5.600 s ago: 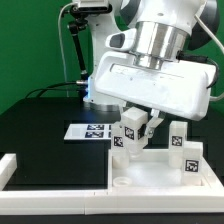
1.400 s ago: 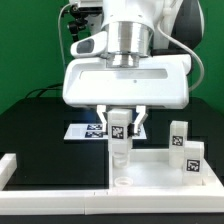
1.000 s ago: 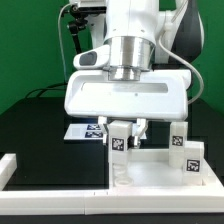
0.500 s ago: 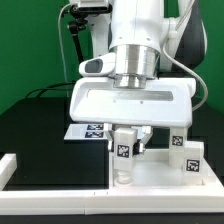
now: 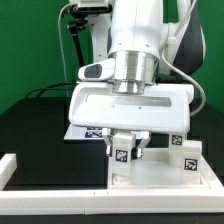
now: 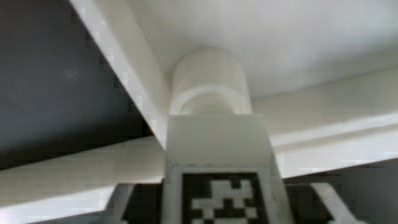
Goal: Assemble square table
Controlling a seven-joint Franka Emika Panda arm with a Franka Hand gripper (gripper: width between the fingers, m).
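Observation:
My gripper (image 5: pixel 125 152) is shut on a white tagged leg block (image 5: pixel 124 156) and holds it upright, its lower end down at the near-left corner of the white square table top (image 5: pixel 160 172). In the wrist view the leg (image 6: pixel 217 130) fills the middle, its tag near the camera, its far end at the top's raised rim corner (image 6: pixel 125 60). Two more tagged legs (image 5: pixel 188 156) stand on the top at the exterior view's right.
The marker board (image 5: pixel 88 131) lies on the black table behind the gripper. White border rails (image 5: pixel 50 192) run along the front and the left. A green backdrop and cables stand behind the arm.
The gripper has come down with the leg, from tilted and higher up to upright, and it has moved slightly to the exterior view's left, the leg's lower end sinking to the top's corner.

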